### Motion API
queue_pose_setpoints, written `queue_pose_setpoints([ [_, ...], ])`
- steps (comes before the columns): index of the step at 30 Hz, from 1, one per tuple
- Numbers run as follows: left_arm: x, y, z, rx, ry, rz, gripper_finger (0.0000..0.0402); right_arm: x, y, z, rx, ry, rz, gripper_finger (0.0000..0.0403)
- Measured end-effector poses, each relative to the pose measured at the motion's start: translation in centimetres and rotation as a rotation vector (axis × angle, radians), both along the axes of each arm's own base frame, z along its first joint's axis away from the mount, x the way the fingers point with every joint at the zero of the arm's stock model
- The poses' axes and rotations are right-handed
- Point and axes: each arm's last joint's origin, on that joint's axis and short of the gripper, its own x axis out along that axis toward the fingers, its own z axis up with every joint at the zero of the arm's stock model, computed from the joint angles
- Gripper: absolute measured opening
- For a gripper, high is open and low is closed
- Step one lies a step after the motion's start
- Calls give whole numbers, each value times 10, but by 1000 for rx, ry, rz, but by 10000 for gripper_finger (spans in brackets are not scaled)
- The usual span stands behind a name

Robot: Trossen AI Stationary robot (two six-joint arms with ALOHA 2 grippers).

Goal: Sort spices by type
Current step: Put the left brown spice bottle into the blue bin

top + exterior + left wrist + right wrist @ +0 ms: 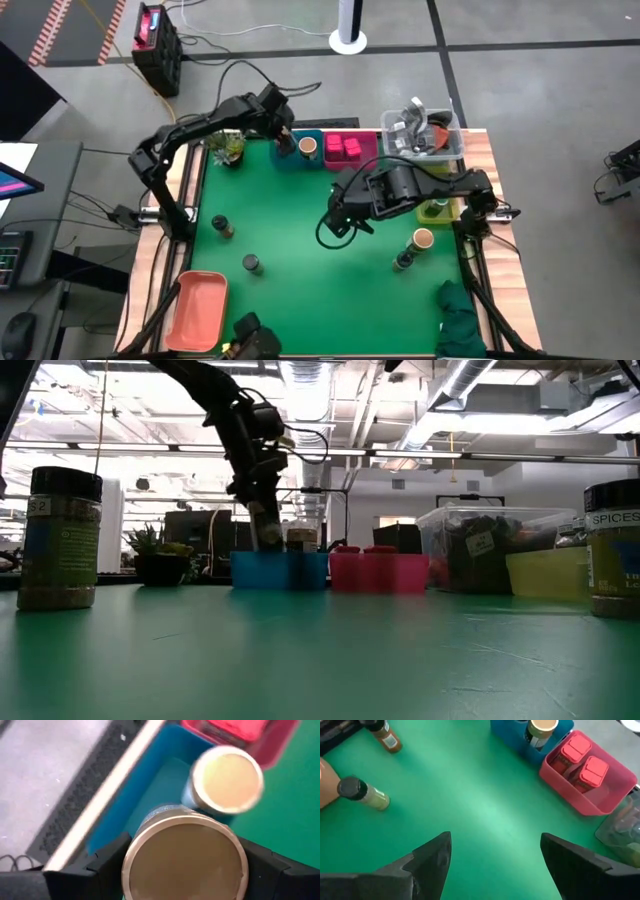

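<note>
Left claw (283, 140): clamped on a tan-topped jar (184, 855), upright, directly over the blue bin (292, 158).
Blue bin: already holds one tan-topped jar (308, 146) – free space lies beside it.
Right claw (495, 855): wide, empty, over mid-desk (300, 230).
Loose jars (421, 239): near the right claw – probably its next pick.

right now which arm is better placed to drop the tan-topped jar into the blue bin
Left. The left gripper is shut on a tan-topped jar right over the blue bin, beside the jar already inside. The right gripper is open and empty over bare mat at mid-table.
</note>
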Motion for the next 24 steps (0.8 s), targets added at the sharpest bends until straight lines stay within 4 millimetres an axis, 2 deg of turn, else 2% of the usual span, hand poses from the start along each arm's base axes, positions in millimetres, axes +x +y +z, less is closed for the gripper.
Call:
queue_pose_setpoints([
  [3, 2, 7, -7, 3, 7, 23, 279, 2, 0, 1, -7, -23, -9, 329],
  [9, 8, 15, -37, -65, 88, 48, 280, 5, 0, 2, -4, -61, -8, 329],
  [13, 12, 15, -47, -92, 111, 27, 298, 5, 1, 2, -3, -61, -6, 329],
  [19, 13, 13, -46, -98, 96, 18, 340, 4, 1, 2, -6, -49, -5, 329],
  [24, 7, 10, -26, -47, 61, 22, 345, 1, 0, 1, -18, -10, 5, 329],
])
